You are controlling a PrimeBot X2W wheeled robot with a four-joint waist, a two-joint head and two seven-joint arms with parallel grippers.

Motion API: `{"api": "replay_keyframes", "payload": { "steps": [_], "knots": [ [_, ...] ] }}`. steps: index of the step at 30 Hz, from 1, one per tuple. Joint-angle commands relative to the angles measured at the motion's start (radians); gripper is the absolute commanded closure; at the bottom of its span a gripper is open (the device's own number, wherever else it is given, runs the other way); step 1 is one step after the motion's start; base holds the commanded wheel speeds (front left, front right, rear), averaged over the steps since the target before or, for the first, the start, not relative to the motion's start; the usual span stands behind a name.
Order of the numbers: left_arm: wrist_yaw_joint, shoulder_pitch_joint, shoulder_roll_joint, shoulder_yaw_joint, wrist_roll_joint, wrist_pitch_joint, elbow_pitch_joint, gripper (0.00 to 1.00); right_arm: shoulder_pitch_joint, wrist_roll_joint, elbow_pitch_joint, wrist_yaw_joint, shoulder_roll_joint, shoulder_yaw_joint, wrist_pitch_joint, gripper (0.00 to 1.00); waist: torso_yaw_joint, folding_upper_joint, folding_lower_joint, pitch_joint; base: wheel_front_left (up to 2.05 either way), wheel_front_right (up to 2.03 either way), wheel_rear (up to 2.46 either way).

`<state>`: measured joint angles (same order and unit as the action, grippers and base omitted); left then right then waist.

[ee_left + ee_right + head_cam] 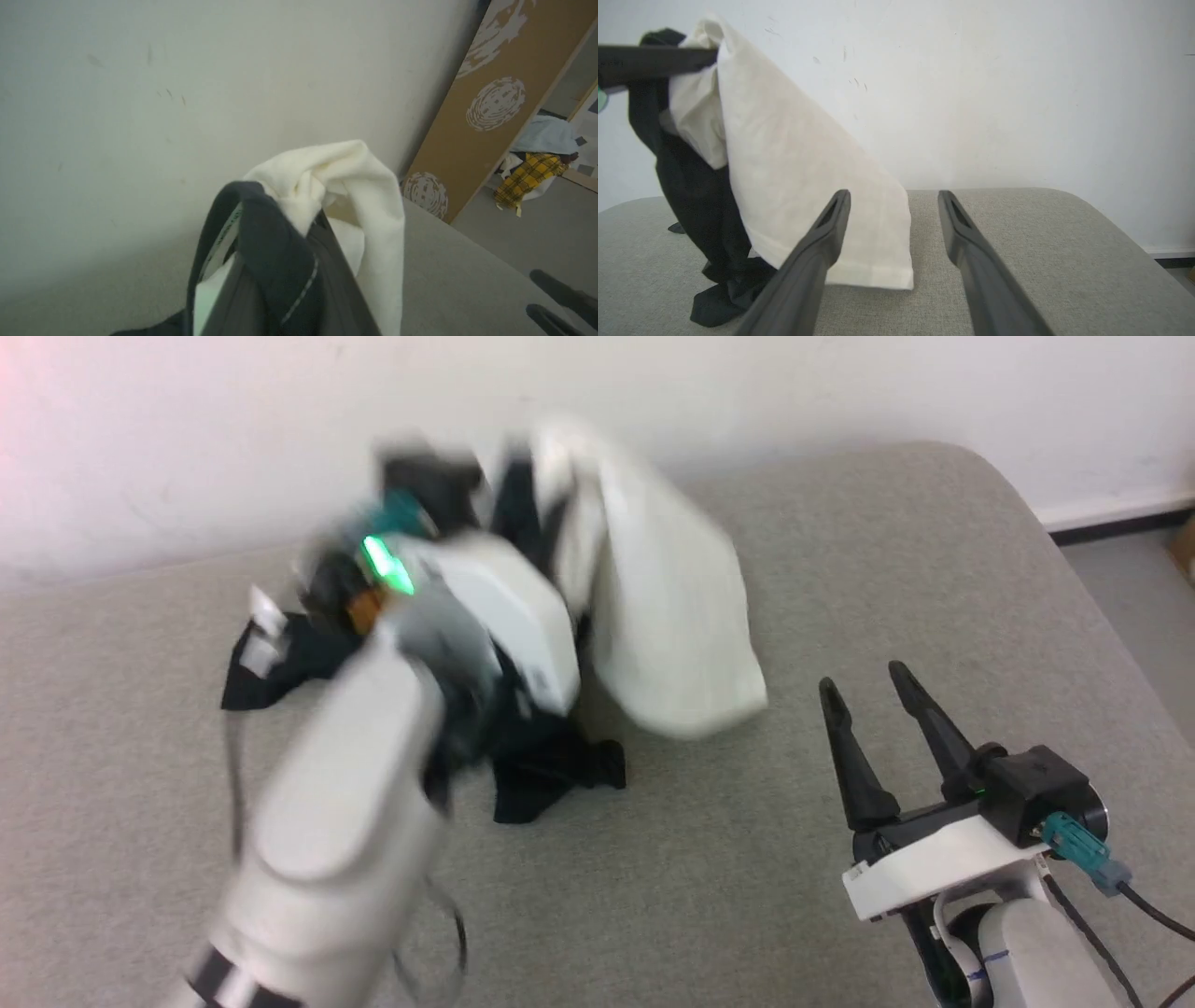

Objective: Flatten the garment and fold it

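Left gripper [706,58]: raised above the table; fingers pressed together on a bunch of T-shirt near the collar; fingertips buried under cloth in its own wrist view; blurred in the head view.
Right gripper [864,679]: fingers spread, nothing between them; well above the table, to the right of the shirt and apart from it.
T-shirt [672,616]: hangs crumpled from the left gripper; the white body panel drapes down towards the right gripper, its hem [873,278] just above the surface; a black sleeve [551,775] trails on the table.
Collar [261,224]: black, folded over, with a strip of white neck tape [224,239] showing inside.
Table [840,569]: grey cloth-covered top with a rounded corner, set against a white wall.
Handling, judged: light, limp, no stiffness of its own; sags and doubles over wherever unsupported; not fragile; likely to drag rather than slide on the cloth top.
Hold points, judged: the free hem corner nearest the right gripper, pinched as a single layer; shoulders rather than the stretchy collar for spreading.
Stage, judged: flattening not yet achieved; folding not begun.
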<state>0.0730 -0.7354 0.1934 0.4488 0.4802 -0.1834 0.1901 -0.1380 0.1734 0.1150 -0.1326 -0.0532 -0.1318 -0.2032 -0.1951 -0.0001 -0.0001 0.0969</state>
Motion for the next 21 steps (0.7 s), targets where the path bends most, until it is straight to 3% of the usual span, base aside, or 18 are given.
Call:
{"api": "replay_keyframes", "payload": {
  "steps": [1,9,12,15,21],
  "knots": [
    [-0.003,0.076,-0.018,0.033,0.025,-0.033,0.059,1.0,-0.001,0.01,0.001,0.002,0.003,-0.004,-0.002,0.0,-0.026,0.0001,0.0001,0.021,0.0,0.0,0.0],
    [-0.022,0.234,-0.068,0.145,0.057,-0.135,0.286,1.0,-0.01,0.006,0.007,0.002,0.003,-0.012,0.001,0.0,-0.032,0.0001,0.0001,0.031,0.0,0.0,0.0],
    [-0.024,0.262,-0.085,0.162,0.076,-0.161,0.331,0.0,-0.005,0.006,0.011,0.002,0.003,-0.024,0.006,0.0,-0.021,0.0001,0.0001,0.02,0.0,0.0,0.0],
    [-0.028,0.286,-0.095,0.156,0.105,-0.162,0.33,0.0,-0.002,0.008,0.012,0.002,0.003,-0.033,0.009,0.0,-0.008,0.0001,0.0001,0.008,0.0,0.0,0.0],
    [0.01,0.362,-0.076,0.079,0.125,0.003,0.204,0.0,0.012,0.003,0.002,0.002,0.003,-0.033,0.016,0.0,0.026,0.0001,0.0001,-0.011,0.0,0.0,0.0]
  ]
}}
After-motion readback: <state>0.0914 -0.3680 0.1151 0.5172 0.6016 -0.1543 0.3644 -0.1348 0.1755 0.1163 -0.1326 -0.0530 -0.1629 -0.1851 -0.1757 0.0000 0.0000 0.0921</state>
